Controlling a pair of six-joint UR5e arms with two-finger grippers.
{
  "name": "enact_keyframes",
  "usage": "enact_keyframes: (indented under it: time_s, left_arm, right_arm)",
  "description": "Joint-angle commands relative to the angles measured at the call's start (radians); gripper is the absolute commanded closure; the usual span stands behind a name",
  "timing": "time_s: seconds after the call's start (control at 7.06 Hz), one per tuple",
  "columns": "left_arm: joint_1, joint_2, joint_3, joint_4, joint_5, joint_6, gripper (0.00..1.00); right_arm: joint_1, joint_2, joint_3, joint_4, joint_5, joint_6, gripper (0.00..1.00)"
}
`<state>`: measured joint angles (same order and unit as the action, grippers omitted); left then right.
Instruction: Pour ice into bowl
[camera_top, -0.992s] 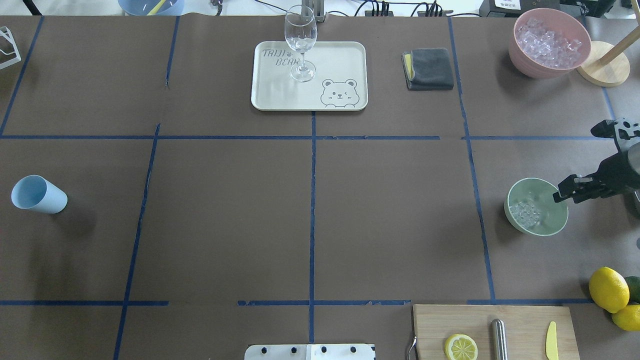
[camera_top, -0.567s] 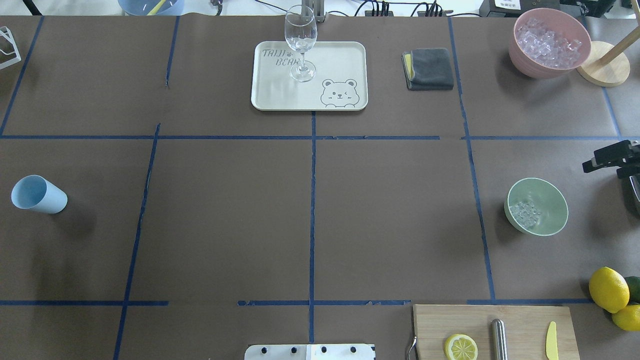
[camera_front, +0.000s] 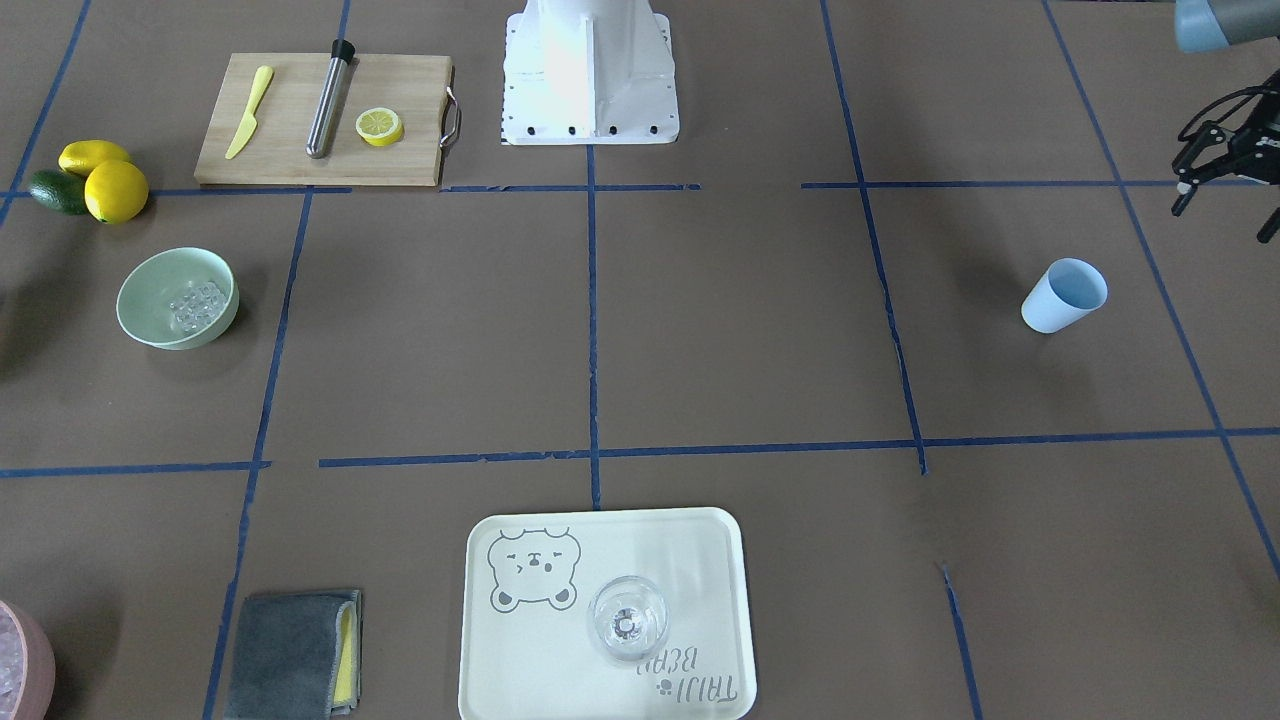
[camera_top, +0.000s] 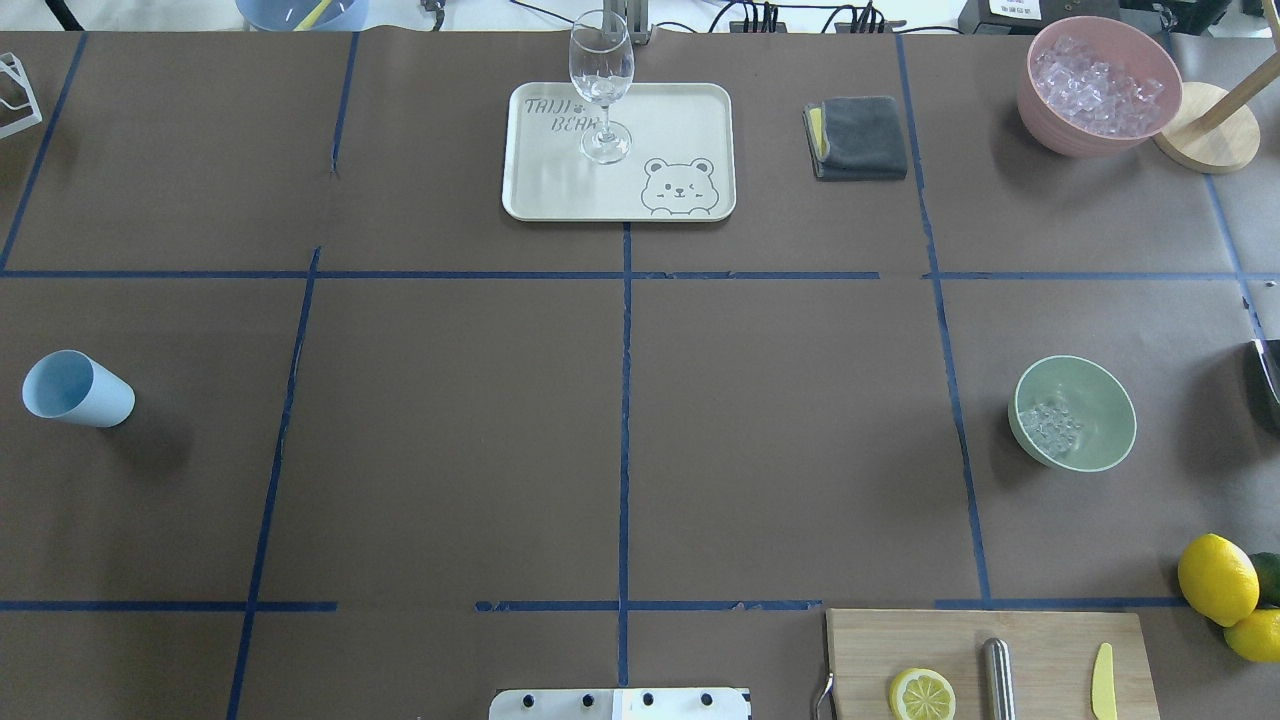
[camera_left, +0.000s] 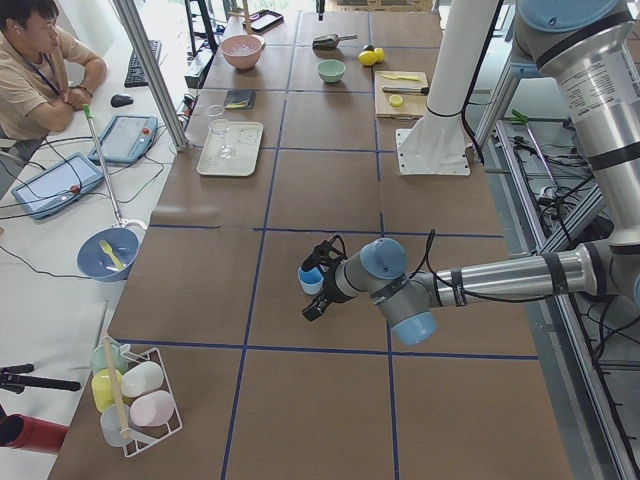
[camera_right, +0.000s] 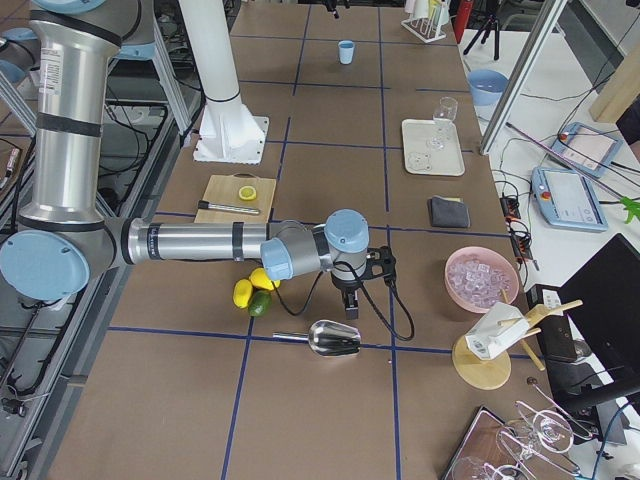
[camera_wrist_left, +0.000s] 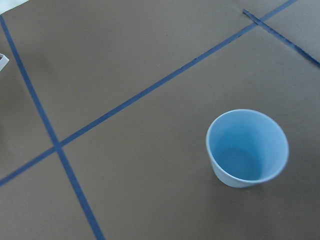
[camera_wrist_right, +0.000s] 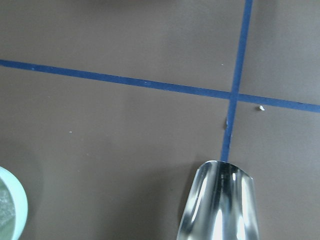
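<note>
left end effector spread, empty; right end effector spread, empty.

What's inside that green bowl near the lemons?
A small heap of clear ice cubes lies at one side of the bowl; the rest is bare. The floor beneath the cubes is hidden.

Long worktop under matte brown paper, ruled into large rectangles by dark blue tape lines. Light even and from above; shadows soft, a pale sheen on the paper. White side desk runs along one long edge, carrying grey tablets and a black keyboard. Silver aluminium post rises where desk meets worktop. Grey floor on the opposite side, cables trailing.
</note>
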<state>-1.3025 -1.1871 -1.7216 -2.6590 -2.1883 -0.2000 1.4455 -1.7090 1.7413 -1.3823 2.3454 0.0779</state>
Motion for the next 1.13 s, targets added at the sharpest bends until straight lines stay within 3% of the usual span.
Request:
enact_keyframes:
  time_s: [0.0, 0.14, 0.28, 0.43, 0.85, 0.99]
  left_arm:
    - [-0.182, -0.090, -0.068, 0.392, -0.138, 0.096, 0.00]
    - [-0.234, -0.156, -0.134, 0.642, -0.183, 0.096, 0.00]
    - [-0.269, -0.231, -0.188, 0.979, -0.186, 0.094, 0.00]
    - [-0.271, -0.241, -0.205, 1.117, -0.174, 0.099, 0.00]
    - [-0.247, -0.163, -0.188, 1.111, -0.168, 0.102, 0.00]
    - [-0.204, -0.158, -0.190, 1.111, -0.104, 0.143, 0.00]
  right_arm:
    - [0.032, 0.019, -0.003, -0.089, -0.025, -0.105, 0.00]
    - [0.033, 0.022, -0.005, -0.092, -0.020, -0.106, 0.00]
    - [0.038, 0.016, 0.000, -0.089, -0.011, -0.102, 0.00]
    - [0.038, 0.014, 0.000, -0.092, -0.005, -0.092, 0.00]
    - [0.036, 0.015, -0.005, -0.087, 0.018, -0.084, 0.00]
    - [0.035, 0.015, -0.006, -0.086, 0.035, -0.084, 0.00]
